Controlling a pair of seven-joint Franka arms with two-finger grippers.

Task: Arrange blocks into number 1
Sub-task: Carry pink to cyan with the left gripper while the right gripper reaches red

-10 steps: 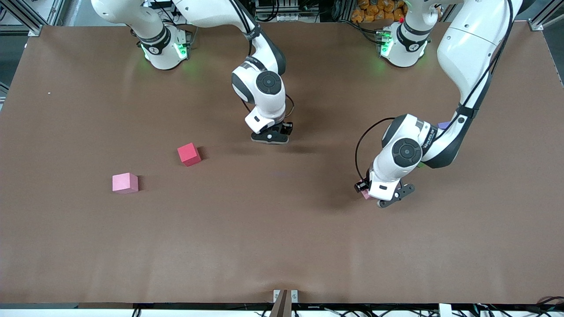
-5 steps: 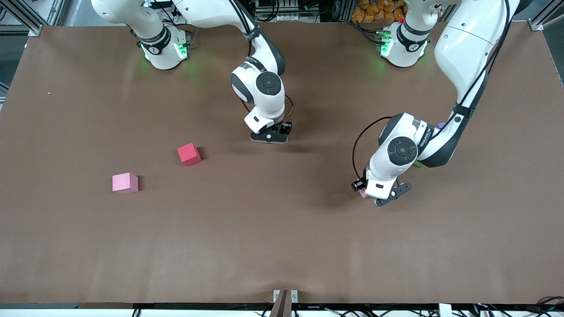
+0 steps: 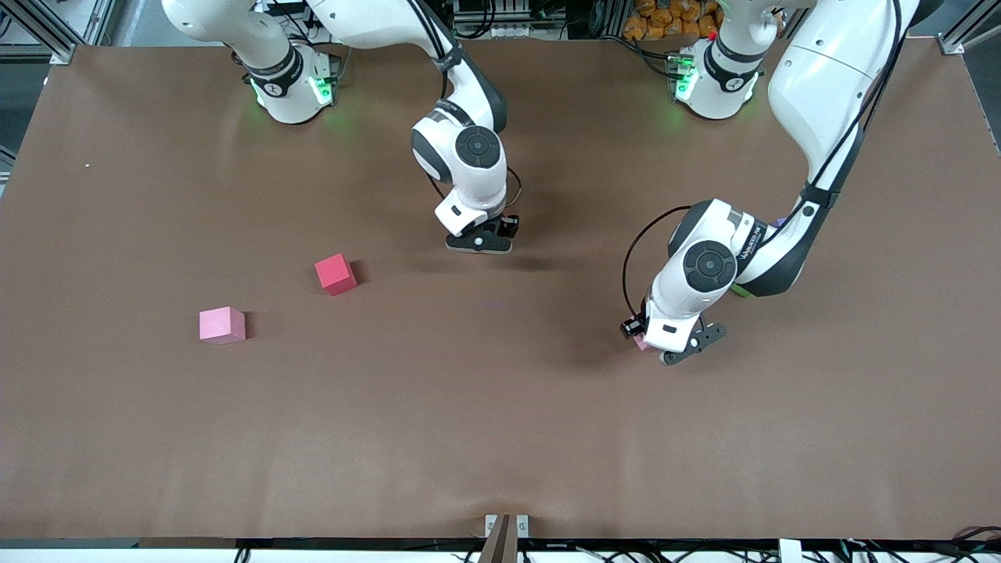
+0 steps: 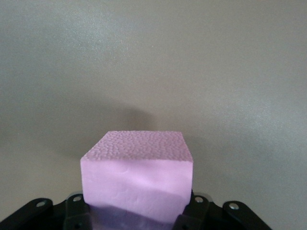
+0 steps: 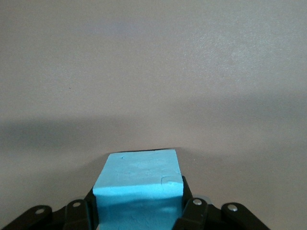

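My left gripper (image 3: 671, 348) is shut on a pink foam block (image 4: 138, 175), low over the table toward the left arm's end; only a sliver of that block (image 3: 641, 342) shows in the front view. My right gripper (image 3: 478, 244) hangs low over the table's middle, shut on a light blue block (image 5: 138, 184) that the hand hides in the front view. A red block (image 3: 335, 274) and another pink block (image 3: 222, 325) lie apart toward the right arm's end. Slivers of a green block (image 3: 741, 292) and a purple block (image 3: 779, 223) peek out beside the left arm. No orange block shows.
The brown table (image 3: 500, 438) is bare in front of both wrist cameras. A small metal bracket (image 3: 506, 525) sits at the table edge nearest the front camera.
My left gripper has drifted a little toward the table's middle with the pink block in it. The right gripper has hardly moved.
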